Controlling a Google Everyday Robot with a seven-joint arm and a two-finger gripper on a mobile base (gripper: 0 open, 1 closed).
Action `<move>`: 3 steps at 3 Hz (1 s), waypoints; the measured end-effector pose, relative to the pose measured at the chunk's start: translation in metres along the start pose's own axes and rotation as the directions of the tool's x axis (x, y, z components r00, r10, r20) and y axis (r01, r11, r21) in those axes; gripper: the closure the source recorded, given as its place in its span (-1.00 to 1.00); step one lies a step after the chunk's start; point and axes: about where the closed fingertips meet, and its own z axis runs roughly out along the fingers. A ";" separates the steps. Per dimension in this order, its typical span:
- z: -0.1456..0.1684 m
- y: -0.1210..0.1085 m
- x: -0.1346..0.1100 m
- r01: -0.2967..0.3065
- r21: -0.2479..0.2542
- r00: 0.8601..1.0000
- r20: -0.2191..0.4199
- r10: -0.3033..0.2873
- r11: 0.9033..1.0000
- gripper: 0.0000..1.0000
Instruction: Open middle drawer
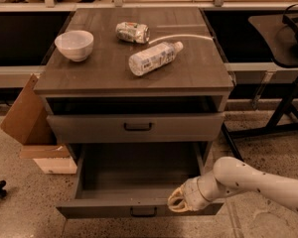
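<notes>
The middle drawer (134, 128) is the plain grey front with a small black bar handle (138, 127), right under a dark band below the cabinet top. It stands about flush with the cabinet. Below it, the lower drawer (139, 209) is pulled far out and shows an empty inside. My gripper (176, 202), on a white arm coming in from the lower right, is at the right part of that lower drawer's front edge, well below and to the right of the middle drawer's handle.
On the cabinet top (198, 73) are a white bowl (74, 44), a crushed can (132, 32), a lying plastic bottle (153, 57) and a white cable (184, 36). A cardboard box (25, 113) leans at the left. A black stand (283, 83) is at the right.
</notes>
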 end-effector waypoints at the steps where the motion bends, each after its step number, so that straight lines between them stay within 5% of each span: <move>1: 0.001 0.001 0.000 0.000 -0.002 1.000 0.000 0.000 1.000 0.16; 3: 0.003 0.002 -0.002 0.001 -0.007 1.000 0.004 -0.001 1.000 -0.77</move>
